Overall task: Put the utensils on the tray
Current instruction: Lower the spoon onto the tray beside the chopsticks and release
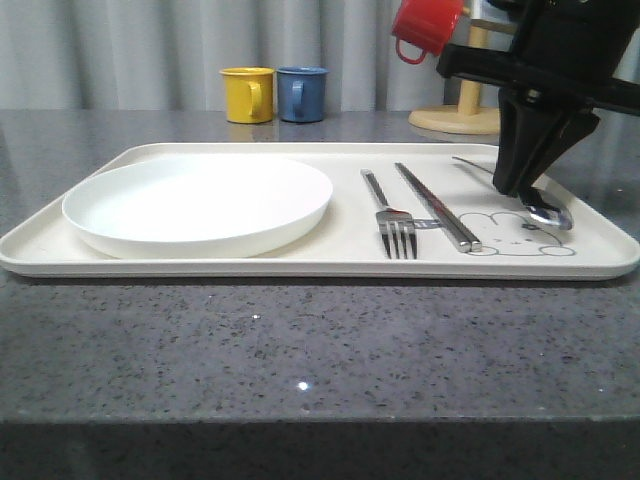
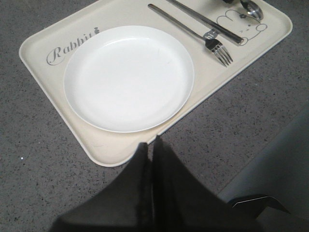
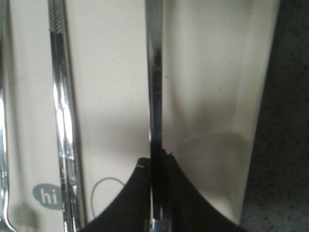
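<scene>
fingers [image 3: 135, 203] of right gripper [image 1: 520, 188] pinched on spoon [image 1: 545, 208] handle, far right of tray [image 1: 300, 262]. fork [image 1: 392, 222] n chopsticks [image 1: 436, 205] lying mid-tray, right of plate [image 1: 198, 205]. left gripper [image 2: 148, 147] clamped together w/ nothing in it, near tray's near edge.

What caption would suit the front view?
Right gripper lowers the spoon onto the tray beside chopsticks, fork and plate.

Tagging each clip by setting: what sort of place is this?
Likely a staged dining or kitchen counter: a speckled grey stone-look countertop, a cream tray laid with a white plate, and mugs before a curtain.
</scene>
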`<act>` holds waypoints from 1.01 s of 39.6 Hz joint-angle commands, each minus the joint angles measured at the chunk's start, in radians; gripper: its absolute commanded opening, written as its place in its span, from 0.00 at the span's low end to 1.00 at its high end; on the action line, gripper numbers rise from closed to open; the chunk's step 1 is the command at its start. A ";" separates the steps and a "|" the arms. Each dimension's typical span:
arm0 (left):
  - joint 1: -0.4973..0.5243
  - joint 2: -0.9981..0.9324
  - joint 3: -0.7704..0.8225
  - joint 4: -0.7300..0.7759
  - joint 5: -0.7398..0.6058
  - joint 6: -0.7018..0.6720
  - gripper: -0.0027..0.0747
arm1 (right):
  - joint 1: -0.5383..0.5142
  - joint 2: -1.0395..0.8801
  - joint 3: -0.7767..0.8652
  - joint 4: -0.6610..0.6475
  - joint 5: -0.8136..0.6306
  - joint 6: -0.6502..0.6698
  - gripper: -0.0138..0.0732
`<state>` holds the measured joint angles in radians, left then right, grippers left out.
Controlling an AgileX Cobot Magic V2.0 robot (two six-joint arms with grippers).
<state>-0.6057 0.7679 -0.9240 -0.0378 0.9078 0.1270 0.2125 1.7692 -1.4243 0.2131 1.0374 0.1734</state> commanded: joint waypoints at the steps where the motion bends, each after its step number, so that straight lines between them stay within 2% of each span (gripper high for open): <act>1: -0.007 -0.005 -0.026 -0.005 -0.068 -0.008 0.01 | -0.001 -0.028 -0.021 0.030 -0.034 0.008 0.10; 5: -0.007 -0.005 -0.026 -0.005 -0.068 -0.008 0.01 | -0.001 -0.030 -0.021 0.041 -0.045 0.008 0.15; 9: -0.007 -0.005 -0.026 -0.005 -0.068 -0.008 0.01 | -0.001 -0.034 -0.021 0.040 -0.045 0.008 0.34; 13: -0.007 -0.005 -0.026 -0.005 -0.068 -0.008 0.01 | -0.001 -0.043 -0.021 0.029 -0.045 0.007 0.47; 22: -0.007 -0.005 -0.026 -0.005 -0.068 -0.008 0.01 | -0.001 -0.155 -0.021 -0.026 0.028 -0.083 0.49; 29: -0.007 -0.005 -0.026 -0.005 -0.068 -0.008 0.01 | -0.001 -0.322 -0.009 -0.058 0.090 -0.151 0.49; 40: -0.007 -0.005 -0.026 -0.005 -0.068 -0.008 0.01 | -0.001 -0.644 0.174 -0.054 0.060 -0.269 0.49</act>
<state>-0.6057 0.7679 -0.9240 -0.0378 0.9078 0.1270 0.2125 1.2310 -1.2838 0.1596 1.1355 -0.0466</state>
